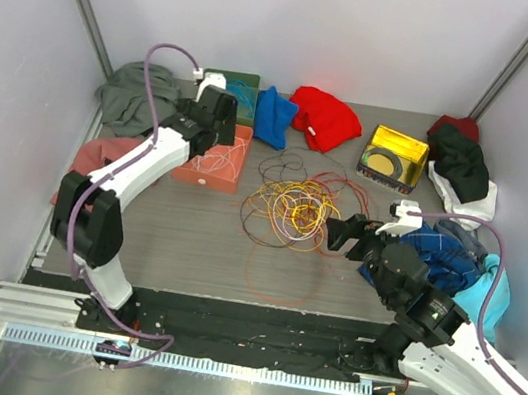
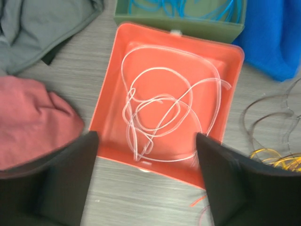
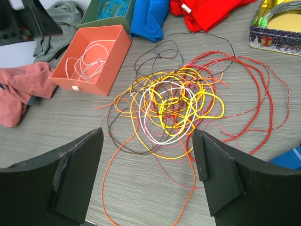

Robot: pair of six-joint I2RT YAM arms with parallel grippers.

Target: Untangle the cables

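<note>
- Thin flexible cables (image 3: 165, 112) in yellow, orange, red, white and brown: smooth plastic sheathing, faintly glossy.
- Orange rectangular box (image 2: 106, 94): smooth moulded plastic with a soft sheen.
- Grey table (image 3: 70, 122): matt surface with a fine wood grain.
- Rectangular gold tin (image 1: 405, 142): shiny metal inside.
- Red garment (image 3: 207, 12) and blue garment (image 3: 148, 19): soft, matt cloth.
- Right gripper (image 3: 146, 134): fingers (image 3: 75, 188) matt black, rough along the edges.

The cables (image 1: 293, 207) lie in a loose, tangled heap on the worktop (image 1: 187, 235), just right of the orange box (image 1: 215, 156). The heap is densely yellow in the middle with some white, while dark brown, red and thin orange spread outward in wide loops. A pale cable (image 2: 160, 113) lies loosely coiled inside the orange box. A blue cable (image 2: 188, 9) lies in the green box (image 2: 178, 23) touching its far side.
</note>
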